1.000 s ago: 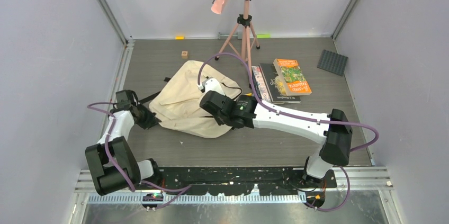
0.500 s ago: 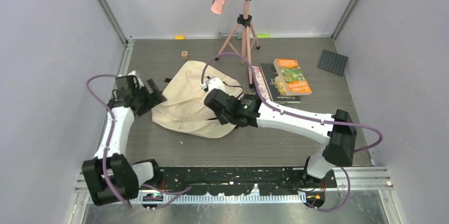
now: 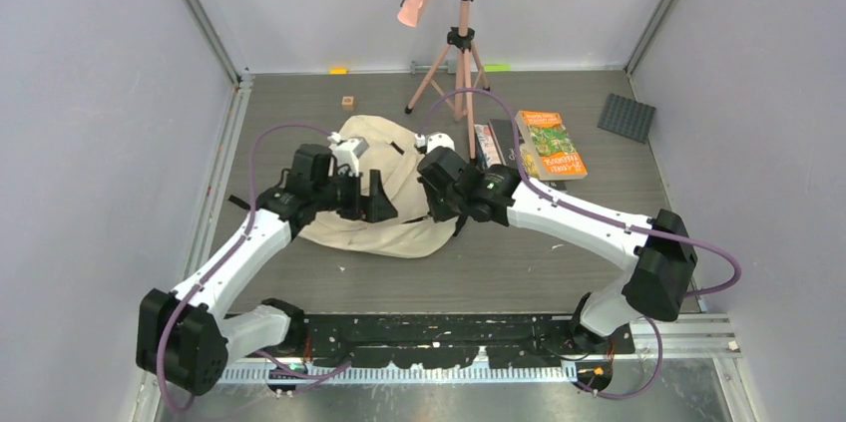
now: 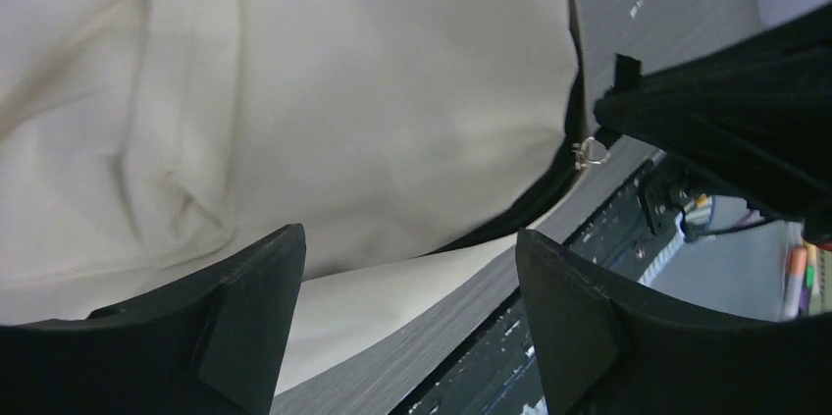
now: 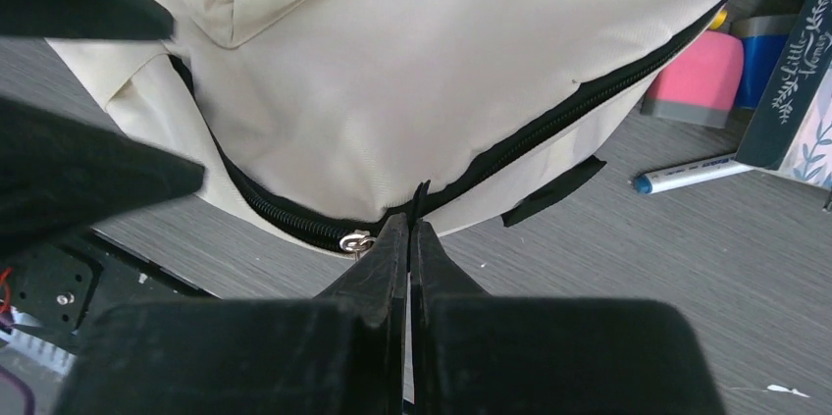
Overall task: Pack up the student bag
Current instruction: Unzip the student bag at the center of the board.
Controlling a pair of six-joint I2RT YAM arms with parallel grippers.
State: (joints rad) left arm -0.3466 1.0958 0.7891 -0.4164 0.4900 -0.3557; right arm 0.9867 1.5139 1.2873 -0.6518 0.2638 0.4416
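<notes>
The student bag (image 3: 397, 234) is a cream canvas backpack lying flat in the middle of the table, and it fills the left wrist view (image 4: 343, 91). A black zip runs along its edge (image 5: 549, 130). My right gripper (image 5: 410, 227) is shut on a thin black zip pull cord that rises from its tips to the zip, beside a metal ring (image 5: 355, 241). In the top view the right gripper (image 3: 446, 212) sits at the bag's right near edge. My left gripper (image 3: 371, 205) hovers over the bag's middle, open and holding nothing (image 4: 407, 268).
Books (image 3: 549, 143) lie right of the bag, with a pen (image 5: 687, 175) and a pink block (image 5: 692, 77) beside them. A tripod (image 3: 459, 43) stands behind, with a grey studded plate (image 3: 627, 117) at the far right. A small wooden cube (image 3: 347, 101) is at the back.
My left gripper opened, left the bag's left edge and swung right over the bag's middle. My right gripper, still shut, moved a little to the right along the bag's edge.
</notes>
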